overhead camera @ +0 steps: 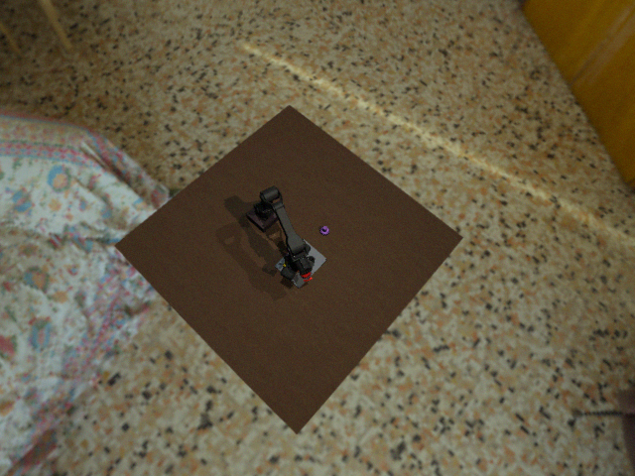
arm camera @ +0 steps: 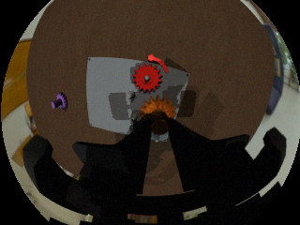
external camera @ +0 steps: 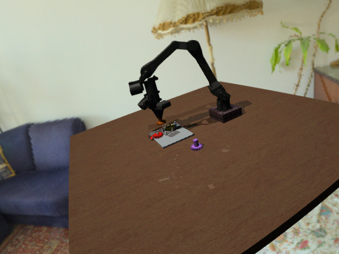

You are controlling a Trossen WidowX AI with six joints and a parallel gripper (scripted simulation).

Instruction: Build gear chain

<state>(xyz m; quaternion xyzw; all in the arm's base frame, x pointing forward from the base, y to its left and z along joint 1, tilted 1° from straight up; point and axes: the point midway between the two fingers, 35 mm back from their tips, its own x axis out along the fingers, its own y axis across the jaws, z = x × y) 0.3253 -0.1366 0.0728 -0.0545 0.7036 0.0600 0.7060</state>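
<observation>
My gripper (external camera: 160, 117) (arm camera: 159, 122) is shut on the orange gear (external camera: 160, 123) (arm camera: 158, 106) and holds it above the grey board (overhead camera: 318, 260) (external camera: 164, 143) (arm camera: 99, 86). The red gear (external camera: 157, 135) (arm camera: 153, 84) sits on a peg beside the red arrow (arm camera: 160, 63). The yellow gear (external camera: 170, 127) is in shadow on the board; in the wrist view it is hidden behind the orange gear and the fingers. A bare peg (arm camera: 131, 96) stands near the red gear. The purple gear (overhead camera: 324, 231) (external camera: 196, 147) (arm camera: 63, 101) stands on the table, off the board, its handle upright.
The brown table (overhead camera: 327, 327) (external camera: 136, 191) surrounds the board. The arm's base (overhead camera: 262, 217) (external camera: 224, 113) stands on it, behind the board in the exterior view. The arm covers much of the board in the top view, and its shadows fall over the board.
</observation>
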